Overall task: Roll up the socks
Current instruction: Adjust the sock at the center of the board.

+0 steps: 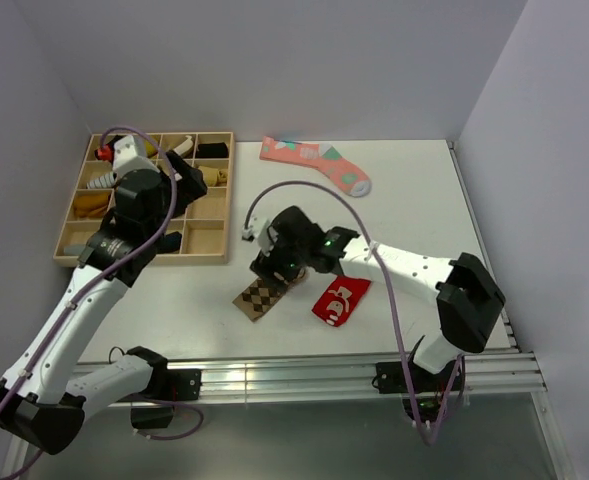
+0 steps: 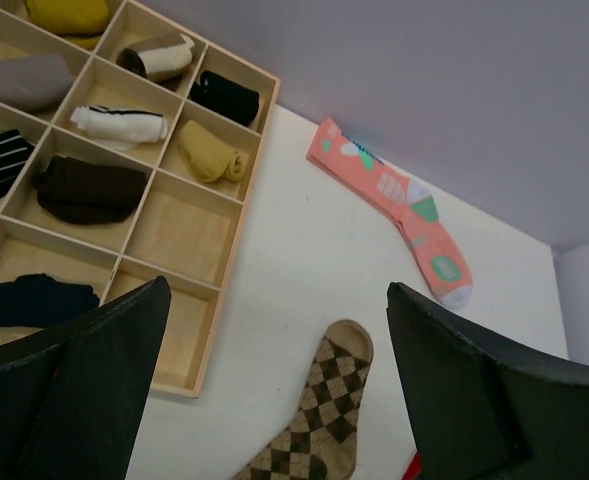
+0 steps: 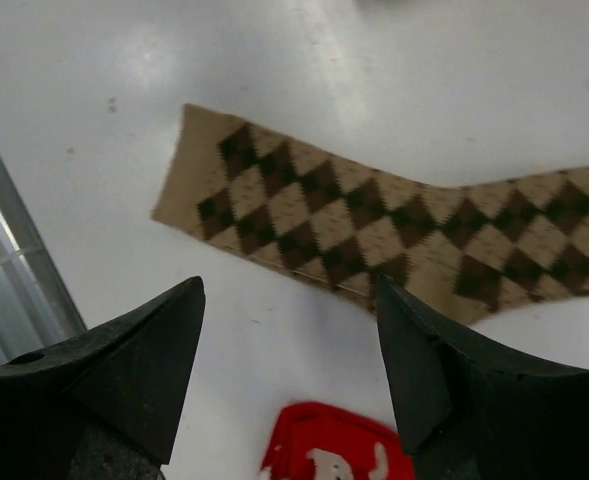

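The brown-and-tan argyle sock (image 1: pixel 261 297) lies flat and unrolled on the white table near the front edge. In the right wrist view the argyle sock (image 3: pixel 374 220) stretches across, just beyond my fingertips. My right gripper (image 1: pixel 277 272) hovers over its upper end, open and empty; its jaws (image 3: pixel 289 290) stand wide apart above bare table. My left gripper (image 1: pixel 196 172) is open and empty above the wooden tray's right side. In its wrist view, the left gripper (image 2: pixel 276 290) looks down at the sock's toe end (image 2: pixel 339 400).
A red sock with a white figure (image 1: pixel 339 301) lies right of the argyle sock, also in the right wrist view (image 3: pixel 339 450). A pink sock with teal patches (image 1: pixel 319 164) lies at the back. The wooden tray (image 1: pixel 206 258) holds several rolled socks. A metal rail (image 1: pixel 274 378) runs along the front.
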Motion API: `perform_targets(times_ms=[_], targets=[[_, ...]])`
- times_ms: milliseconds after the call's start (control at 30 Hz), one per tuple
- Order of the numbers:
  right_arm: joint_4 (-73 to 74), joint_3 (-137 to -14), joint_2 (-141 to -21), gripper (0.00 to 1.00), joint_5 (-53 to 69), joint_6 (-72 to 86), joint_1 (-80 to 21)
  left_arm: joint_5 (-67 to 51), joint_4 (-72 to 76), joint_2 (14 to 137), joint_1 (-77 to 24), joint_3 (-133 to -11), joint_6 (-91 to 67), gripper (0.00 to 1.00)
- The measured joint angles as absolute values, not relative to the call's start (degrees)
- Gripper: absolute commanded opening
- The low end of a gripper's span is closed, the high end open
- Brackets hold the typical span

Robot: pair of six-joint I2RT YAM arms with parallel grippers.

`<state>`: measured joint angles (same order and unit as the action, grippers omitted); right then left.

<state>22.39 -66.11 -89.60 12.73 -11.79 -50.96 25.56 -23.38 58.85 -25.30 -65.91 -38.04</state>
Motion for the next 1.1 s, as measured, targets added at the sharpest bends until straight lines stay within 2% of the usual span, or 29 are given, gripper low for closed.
perform_targets(times_ms=[200, 400, 833, 1100], targets=[[22.0, -66.1, -94.2, 0.65, 10.3, -9.8, -59.3, 25.5, -24.8, 58.1, -23.3, -69.5, -38.8, 0.92], [22.0, -67.1, -99.7, 0.61, 7.0, -8.6, -64.5, 25.3, -24.9, 57.9, -22.8, -72.4, -38.8, 0.92], [22.4, -74.7, -107.4, 0.50, 4.1, -6.6, -66.9, 23.5, -25.1, 56.6, -22.0, -72.8, -38.6, 0.93], [22.8, -77.3, -112.0, 0.49, 2.5, -5.3, -68.0, 21.8, -25.2, 56.3, -21.8, -72.5, -38.3, 0.93]])
